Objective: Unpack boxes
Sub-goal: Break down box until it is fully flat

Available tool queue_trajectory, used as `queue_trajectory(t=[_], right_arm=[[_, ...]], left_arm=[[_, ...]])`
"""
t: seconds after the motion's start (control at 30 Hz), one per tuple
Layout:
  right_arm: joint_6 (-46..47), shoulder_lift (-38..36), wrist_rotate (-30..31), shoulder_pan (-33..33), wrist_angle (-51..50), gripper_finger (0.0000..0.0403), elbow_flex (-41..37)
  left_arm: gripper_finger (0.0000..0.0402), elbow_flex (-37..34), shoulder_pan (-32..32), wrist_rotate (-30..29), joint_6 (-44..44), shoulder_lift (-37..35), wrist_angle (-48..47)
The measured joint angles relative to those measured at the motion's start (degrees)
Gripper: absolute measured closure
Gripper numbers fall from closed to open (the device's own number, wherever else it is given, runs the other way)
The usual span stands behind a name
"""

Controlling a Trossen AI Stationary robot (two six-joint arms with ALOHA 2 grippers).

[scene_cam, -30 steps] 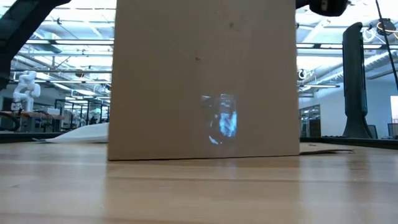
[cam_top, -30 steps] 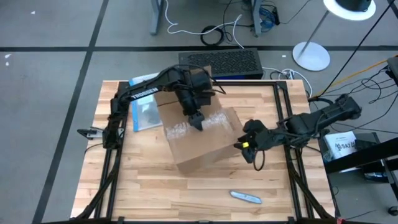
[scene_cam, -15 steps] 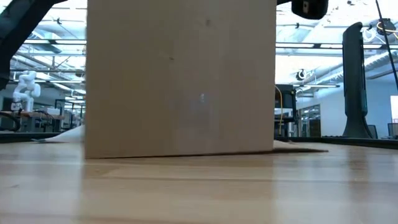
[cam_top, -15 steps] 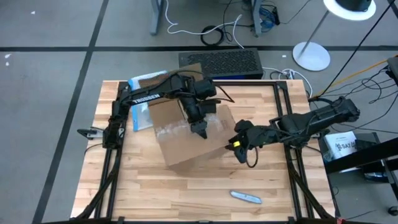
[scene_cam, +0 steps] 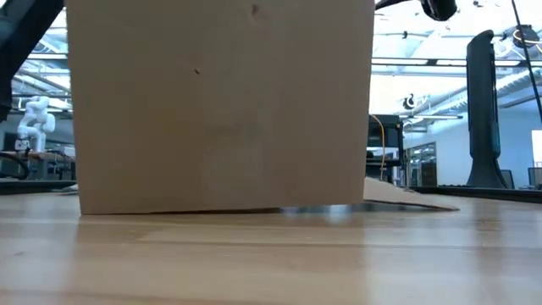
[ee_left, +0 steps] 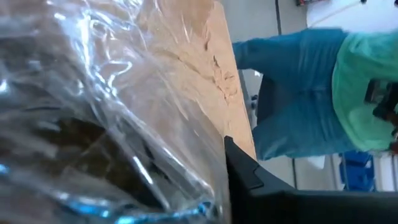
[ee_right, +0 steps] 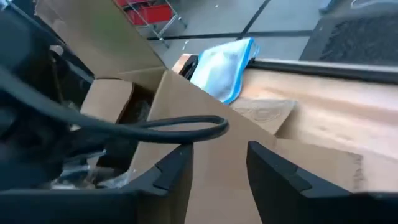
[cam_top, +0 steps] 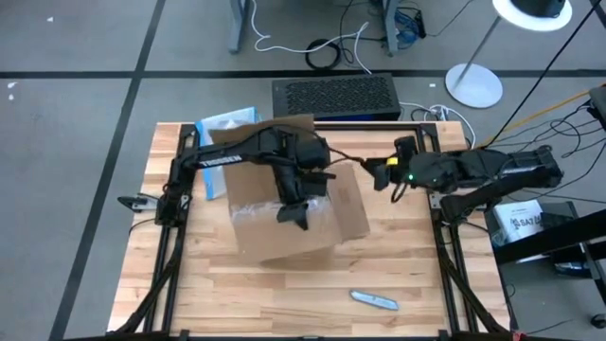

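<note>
The brown cardboard box point(cam_top: 260, 204) stands on the table's middle with its flaps open; in the low view its near wall point(scene_cam: 220, 102) fills most of the picture. Crumpled clear plastic wrap point(cam_top: 320, 213) lies in the open top. My left gripper point(cam_top: 294, 216) reaches down into the box and is shut, with the wrap point(ee_left: 112, 93) bunched right against it. My right gripper point(cam_top: 383, 171) hangs open above the table, right of the box, with nothing between its fingers point(ee_right: 273, 168). My left gripper is shut on the clear plastic wrap inside the box's open top, slanting down into it. The film point(ee_left: 155, 168) bunches over the fingers and hides one of them; only one dark finger point(ee_left: 249, 180) shows. Which part or how many layers it has, I cannot tell.
A clear pouch with a blue edge point(cam_top: 222, 128) lies at the table's far left behind the box. A black grille-topped unit point(cam_top: 336, 95) stands past the far edge. A small grey tool point(cam_top: 374, 300) lies near the front edge. A person point(ee_left: 298, 93) stands at the table's near side.
My left gripper has moved toward the table's near edge, over the box's open top. The box has slid toward the table's left and turned a little. My right gripper has drawn away from the box's right side, up and toward the far edge.
</note>
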Motion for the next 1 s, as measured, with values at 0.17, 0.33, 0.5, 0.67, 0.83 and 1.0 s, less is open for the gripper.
queue_trajectory(t=[0.17, 0.33, 0.5, 0.67, 0.83, 1.0], right_arm=[[-1.0, 1.5, -8.1, -5.0, 4.5, 0.0264, 0.0], [0.4, 2.8, -14.1, -8.8, 4.1, 0.0264, 0.0], [8.4, 0.9, -13.7, -9.2, -10.8, 0.0264, 0.0], [6.7, -0.2, -10.1, -9.2, -8.5, 0.0264, -0.1], [-6.6, -0.1, -15.8, -9.8, 18.1, 0.0264, 0.0], [-5.0, 1.7, -26.1, -15.4, 18.6, 0.0278, 0.0]], left_arm=[[0.0398, 0.0, -2.6, -0.3, 1.7, 0.0, 0.2], [0.0398, 0.0, -4.5, 0.0, 4.0, -0.6, 0.0], [0.0399, 0.0, -5.5, -1.1, 4.3, -2.4, -1.7], [0.0399, 0.0, -5.5, -1.5, 4.7, -3.3, -1.3], [0.0399, 0.0, -5.4, -1.4, 5.4, -3.3, -1.2], [0.0399, 0.0, -5.5, -1.4, 5.9, -3.3, -1.2]])
